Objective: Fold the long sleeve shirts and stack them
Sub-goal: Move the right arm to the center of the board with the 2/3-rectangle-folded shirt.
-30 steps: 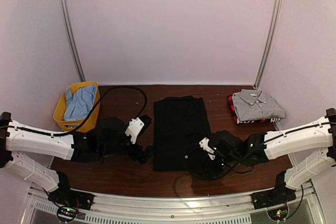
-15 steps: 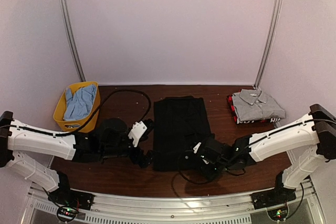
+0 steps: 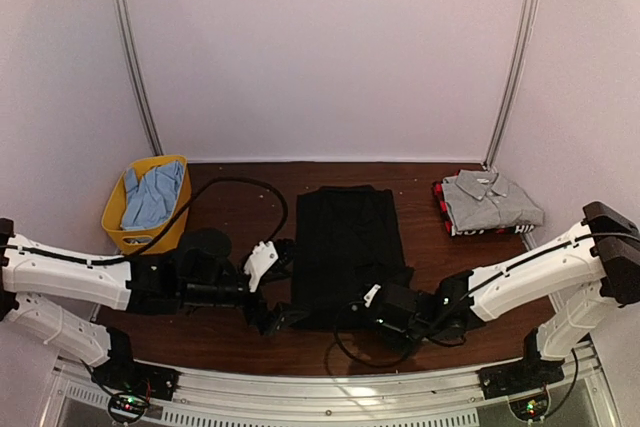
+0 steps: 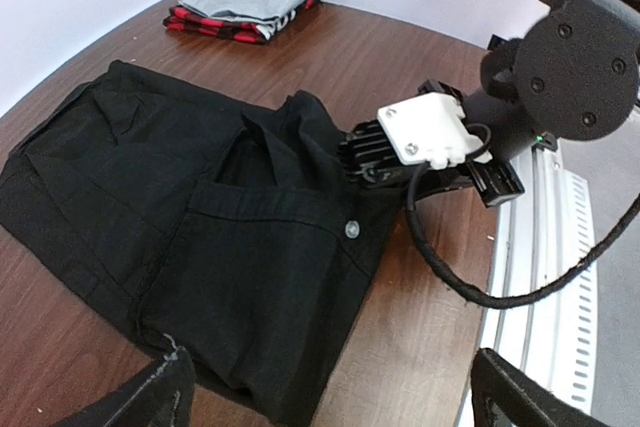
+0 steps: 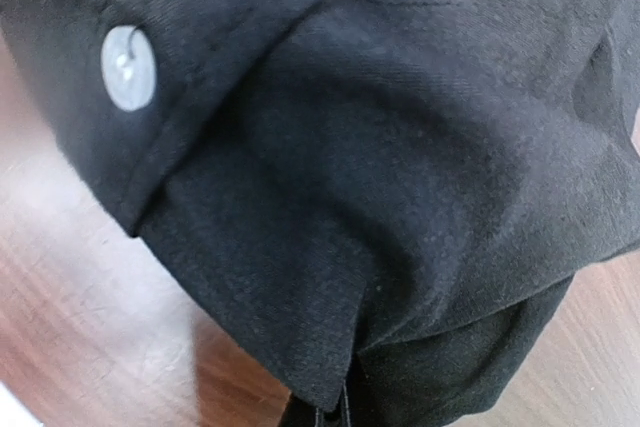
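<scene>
The black long sleeve shirt (image 3: 345, 242) lies flat as a long strip in the middle of the table. In the right wrist view its cloth (image 5: 380, 167) and a pale button (image 5: 128, 67) fill the frame. My right gripper (image 3: 374, 309) is shut on the shirt's near right edge, and the fabric is pinched between the fingertips (image 5: 340, 412). My left gripper (image 3: 279, 315) stands open at the near left corner. Its fingers (image 4: 140, 397) hover well above that corner of the shirt (image 4: 200, 227) without gripping it. The grey long sleeve shirt (image 3: 490, 199) lies folded at the back right.
The grey shirt rests on a folded red and black garment (image 4: 215, 22). A yellow basket (image 3: 118, 219) holding blue cloth (image 3: 152, 192) stands at the back left. A black cable (image 3: 235, 185) arcs over the table behind the left arm. The metal rail (image 3: 330, 387) runs along the near edge.
My right gripper moved down, then closed on the black shirt's near right edge. The left gripper moved to the shirt's near left corner, still open.
</scene>
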Tool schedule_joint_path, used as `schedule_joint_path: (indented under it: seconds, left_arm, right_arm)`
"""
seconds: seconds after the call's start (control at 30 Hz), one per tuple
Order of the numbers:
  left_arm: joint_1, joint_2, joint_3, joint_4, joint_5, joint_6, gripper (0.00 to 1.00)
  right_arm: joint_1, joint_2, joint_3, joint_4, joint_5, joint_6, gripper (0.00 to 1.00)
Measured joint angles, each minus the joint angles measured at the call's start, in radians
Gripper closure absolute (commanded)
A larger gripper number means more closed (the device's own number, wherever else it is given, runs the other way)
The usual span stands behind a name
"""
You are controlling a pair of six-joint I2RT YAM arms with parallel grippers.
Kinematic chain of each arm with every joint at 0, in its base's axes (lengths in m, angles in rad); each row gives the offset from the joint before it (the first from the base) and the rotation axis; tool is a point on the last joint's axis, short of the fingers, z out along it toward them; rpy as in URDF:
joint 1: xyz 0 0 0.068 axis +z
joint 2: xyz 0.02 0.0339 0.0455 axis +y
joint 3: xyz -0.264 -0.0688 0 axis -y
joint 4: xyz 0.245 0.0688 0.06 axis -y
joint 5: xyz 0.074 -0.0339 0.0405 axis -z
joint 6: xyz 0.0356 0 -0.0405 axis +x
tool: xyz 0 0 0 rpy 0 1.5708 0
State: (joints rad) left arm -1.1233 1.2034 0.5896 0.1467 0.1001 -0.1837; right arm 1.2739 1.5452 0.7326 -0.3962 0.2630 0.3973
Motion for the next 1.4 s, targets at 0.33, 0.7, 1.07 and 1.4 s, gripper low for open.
schedule_joint_path:
  seconds: [0.33, 0.7, 1.07, 1.4]
  left_arm:
    - [-0.23, 0.028, 0.002, -0.028, -0.163, 0.086, 0.04]
    - [-0.365, 0.191, 0.023, -0.016, -0.38, 0.278, 0.02]
    - [-0.404, 0.348, 0.075, 0.048, -0.577, 0.399, 0.09]
    - [-0.405, 0.387, 0.083, 0.054, -0.611, 0.429, 0.61]
  right_arm:
    - [0.022, -0.202, -0.065, -0.016, -0.225, 0.041, 1.0]
    - [0.023, -0.422, -0.116, -0.02, -0.477, 0.101, 1.0]
    - [0.023, -0.48, -0.143, -0.019, -0.571, 0.13, 1.0]
    - [0.018, -0.496, -0.153, -0.019, -0.575, 0.131, 1.0]
